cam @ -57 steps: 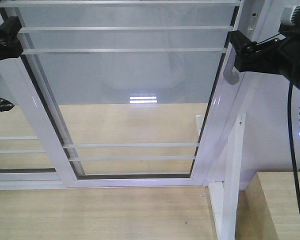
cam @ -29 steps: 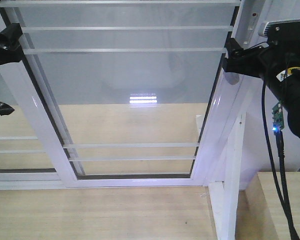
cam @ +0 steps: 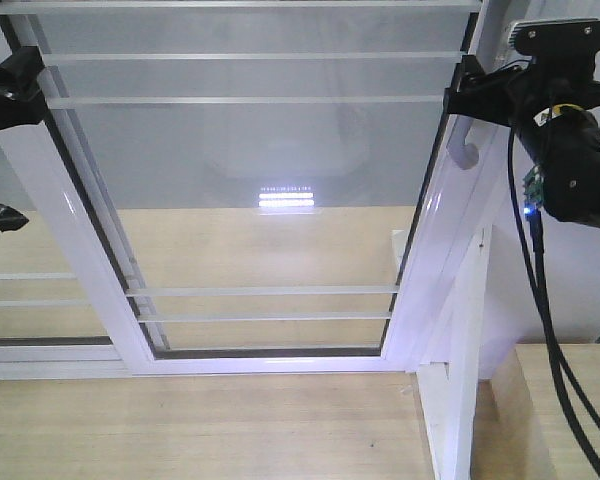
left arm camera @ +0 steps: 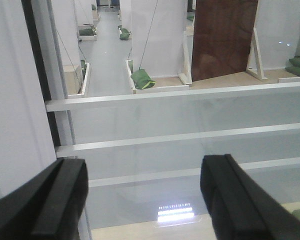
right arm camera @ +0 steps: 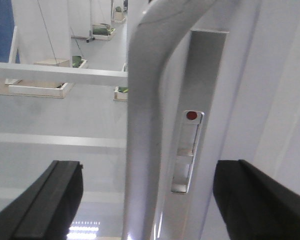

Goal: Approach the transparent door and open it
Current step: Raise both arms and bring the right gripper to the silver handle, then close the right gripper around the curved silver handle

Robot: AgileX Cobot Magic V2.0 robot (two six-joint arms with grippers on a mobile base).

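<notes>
1. White aluminium frames the transparent door; it fills the middle of your front view, and it looks closed against the frame post on the right, with its bottom rail down by the wooden floor.
2. The pull handle curves off the door's right stile, high up; your right gripper straddles it with fingers spread wide, one on each side; in the wrist view neither pad touches it, so the tool is released and grasps nothing; I judge it is placed so that one squeeze will catch the handle.
3. Your left gripper is also spread and empty; it faces the glass near the door's left stile, probably kept there clear of the working arm.
4. Count one handle; one latch slot with a red dot just beside it; five horizontal bars on the door in the front view, three high and two low; two grippers, both at the height of the upper bars.
5. The approach looks done and the opening has not begun; next you would likely clench on the handle and slide the door left; I cannot tell whether the latch is locked.
</notes>
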